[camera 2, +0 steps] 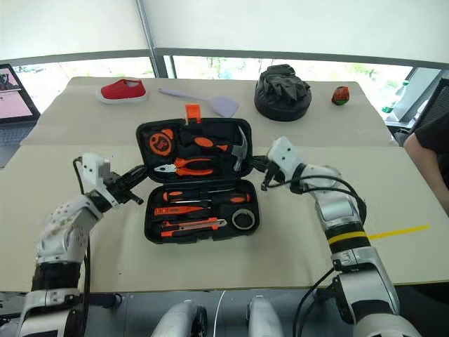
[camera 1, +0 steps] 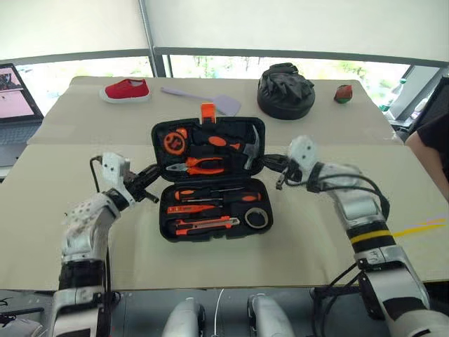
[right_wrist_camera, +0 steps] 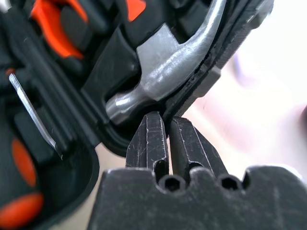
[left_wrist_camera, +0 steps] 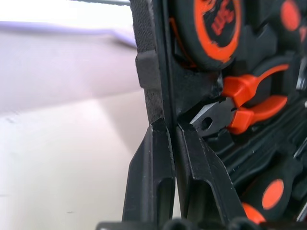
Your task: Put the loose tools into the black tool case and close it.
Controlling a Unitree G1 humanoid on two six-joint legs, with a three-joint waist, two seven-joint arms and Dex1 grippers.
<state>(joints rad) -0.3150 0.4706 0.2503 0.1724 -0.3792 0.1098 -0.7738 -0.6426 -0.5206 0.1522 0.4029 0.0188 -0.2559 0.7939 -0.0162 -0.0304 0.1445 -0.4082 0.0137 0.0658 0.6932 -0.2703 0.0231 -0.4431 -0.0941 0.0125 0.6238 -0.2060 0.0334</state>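
Tools look all stowed already: the two screwdrivers (camera 1: pixel 210 194), the slim orange one (camera 1: pixel 191 208), the knife (camera 1: pixel 207 224) and the tape roll (camera 1: pixel 257 217) all sit in the slots of the near half of the case (camera 1: pixel 210 180), which lies open flat mid-table. So I'd say we're on the closing step now.

Both claws are on the far half, the lid, right by the hinge line. The left gripper (left_wrist_camera: pixel 170 132) is at the case's 9 o'clock edge, jaws pinched shut on the lid's side wall, with the pliers (left_wrist_camera: pixel 240 103) just inside it. The right gripper (right_wrist_camera: pixel 165 125) is at 3 o'clock, also clamped on the lid rim, next to the hammer (right_wrist_camera: pixel 168 72) head.

Next move, I reckon, is swinging the lid up and over toward 6 o'clock with both arms together, so it doesn't twist or drag the base along. The pliers and hammer need to stay seated as the lid tips. Then press down so the orange latch (camera 1: pixel 208 111), now at 12 o'clock, meets the front edge and clicks.
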